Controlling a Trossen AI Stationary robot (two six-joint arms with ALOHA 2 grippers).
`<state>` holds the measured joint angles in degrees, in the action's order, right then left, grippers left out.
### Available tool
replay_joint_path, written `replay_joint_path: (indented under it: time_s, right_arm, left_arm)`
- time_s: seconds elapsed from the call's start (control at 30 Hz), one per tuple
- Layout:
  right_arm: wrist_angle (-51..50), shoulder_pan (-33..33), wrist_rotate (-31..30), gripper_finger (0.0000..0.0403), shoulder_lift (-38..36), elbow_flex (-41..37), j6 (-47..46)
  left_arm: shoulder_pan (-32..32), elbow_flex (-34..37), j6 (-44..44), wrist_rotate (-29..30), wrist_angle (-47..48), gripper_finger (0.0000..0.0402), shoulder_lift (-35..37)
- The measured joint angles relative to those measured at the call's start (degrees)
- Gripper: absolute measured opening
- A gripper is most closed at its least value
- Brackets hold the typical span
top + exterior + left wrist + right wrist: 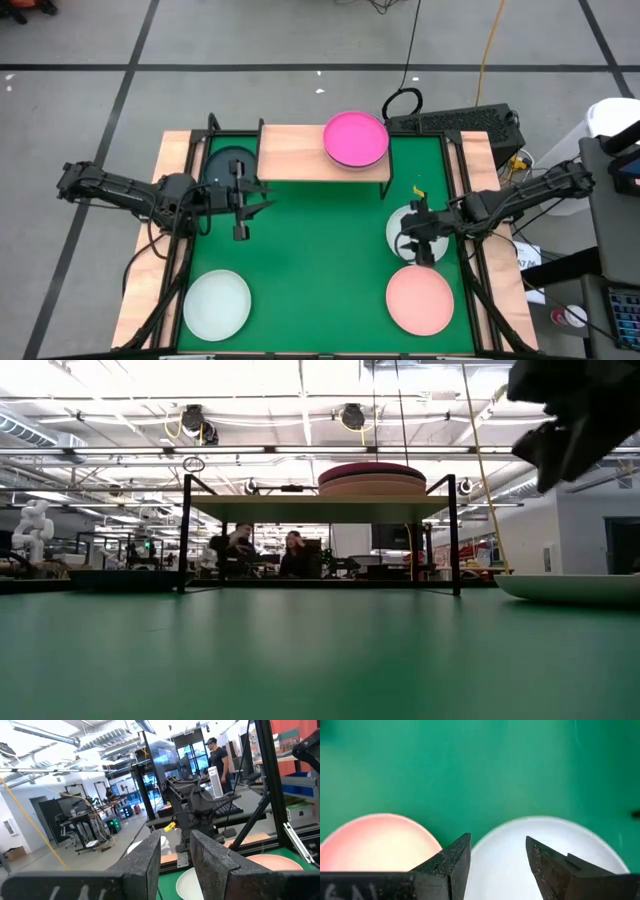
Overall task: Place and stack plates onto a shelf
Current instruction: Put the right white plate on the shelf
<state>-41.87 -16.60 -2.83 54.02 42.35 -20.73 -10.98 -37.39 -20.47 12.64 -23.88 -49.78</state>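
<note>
A light wooden shelf [290, 152] on thin black legs stands at the mat's far side. It carries a stack of plates with a magenta plate [355, 138] on top, also seen as a stack [371, 478] in the low view. A dark teal plate [222, 162] lies on the mat left of the shelf. My left gripper [262, 200] hovers open and empty near it, pointing level toward the table's right. My right gripper [497, 850] points down at a tilt, open, above a white plate [560, 832] on the mat. The low view shows this gripper [580, 420] well clear of that plate [570, 588].
A pale pink plate [420, 300] lies at the mat's near right, just beside the white one. A mint-white plate [216, 303] lies at the near left. The green mat [320, 260] is bare in the middle. A computer case and cables sit behind the shelf.
</note>
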Motion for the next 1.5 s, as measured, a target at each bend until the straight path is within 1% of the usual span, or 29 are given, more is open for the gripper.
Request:
replay_joint_path:
  time_s: [0.17,0.33,0.53,0.77,0.9,1.07,1.23,1.4,1.5]
  right_arm:
    - [-5.3,-0.78,0.09,0.0171,0.48,0.0,-3.6]
    - [-6.37,-3.95,0.13,0.0171,3.68,0.0,-6.42]
    - [-4.18,-6.28,-1.26,0.0171,9.08,-0.04,-9.84]
    - [5.39,-7.56,-1.88,0.0171,14.87,-0.04,-10.26]
    - [4.58,-7.52,-4.65,0.0171,18.41,-0.07,-12.53]
    - [4.65,-7.52,-4.87,0.0171,21.9,-0.09,-13.69]
    - [5.79,-7.52,-5.1,0.0171,23.76,-0.09,-15.06]
    - [5.64,-7.52,-8.96,0.017,24.97,-0.08,-16.14]
    - [5.53,-7.5,-9.33,0.0154,25.51,-0.09,-16.13]
  left_arm:
    - [0.02,0.0,-0.02,-0.04,0.02,0.0113,-0.02]
    - [0.02,0.0,-0.04,-0.07,0.02,0.0113,-0.02]
    - [0.02,0.0,-0.13,-0.07,0.04,0.0113,-0.02]
    - [0.02,0.0,-0.13,-0.07,0.07,0.0113,-0.02]
    - [0.02,0.0,-0.13,-0.07,0.07,0.0113,-0.02]
    - [0.02,0.0,-0.11,-0.07,0.07,0.0113,-0.02]
    - [0.02,0.0,-0.09,-0.07,0.07,0.0113,-0.02]
    - [0.02,0.0,-0.09,-0.07,0.07,0.0113,-0.02]
    - [0.02,0.0,-0.08,-0.07,0.07,0.0113,-0.02]
